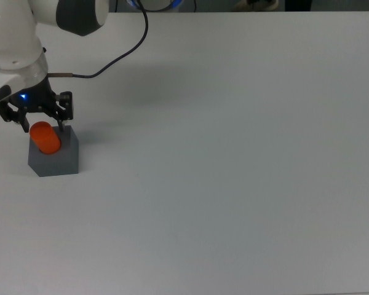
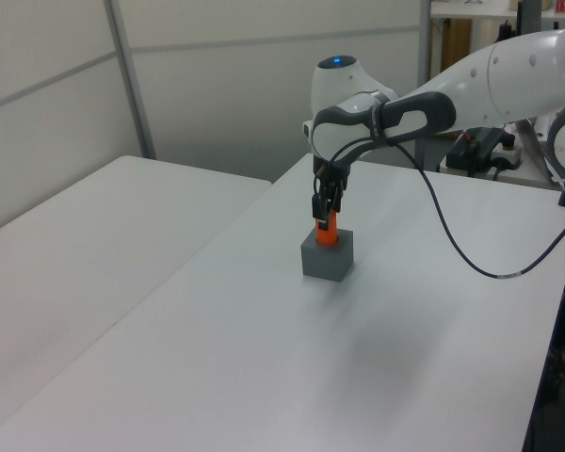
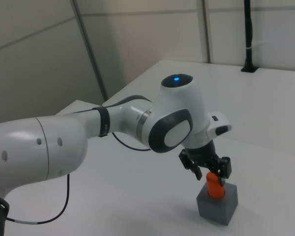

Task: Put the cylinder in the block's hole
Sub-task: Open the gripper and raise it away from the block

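The orange cylinder (image 1: 45, 137) stands upright in the hole of the dark grey block (image 1: 60, 162) near the top view's left edge, its upper half sticking out. In the left view the cylinder (image 2: 328, 234) pokes up from the block (image 2: 326, 261) at the table's middle. My gripper (image 1: 43, 124) hovers over the cylinder's top, open, its fingers spread wider than the cylinder. The right view shows the gripper (image 3: 209, 172) just above the cylinder (image 3: 215, 188) and the block (image 3: 217, 207).
A black cable (image 1: 114, 56) runs from the wrist across the white table (image 1: 234, 153) toward the top view's upper edge. In the left view a second white table (image 2: 85, 226) lies to the left across a narrow gap.
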